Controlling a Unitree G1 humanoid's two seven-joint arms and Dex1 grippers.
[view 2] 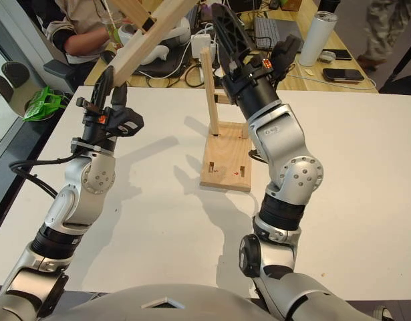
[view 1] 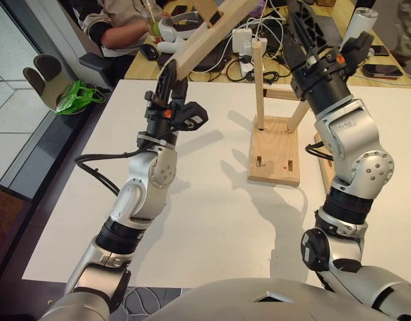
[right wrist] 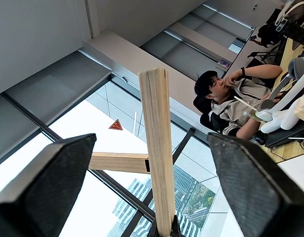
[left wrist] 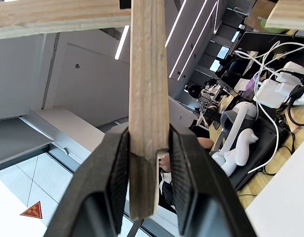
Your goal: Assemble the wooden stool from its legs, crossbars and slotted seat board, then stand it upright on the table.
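Seat board (view 1: 275, 164) lies flat on the white table (view 1: 212, 221), with two legs (view 1: 259, 87) standing upright in it and a crossbar (view 1: 283, 94) running off toward the right arm. Left gripper (view 1: 172, 75) is clamped on the end of another leg piece (view 1: 208, 30), held high and slanted. Right gripper (view 1: 329, 40) is spread wide and holds nothing, up beside the planted legs. I'd turn the held piece vertical and line it over the free slots (view 1: 258, 160) before lowering it. Its upper end is cut off, and the right arm hides the joint behind it.
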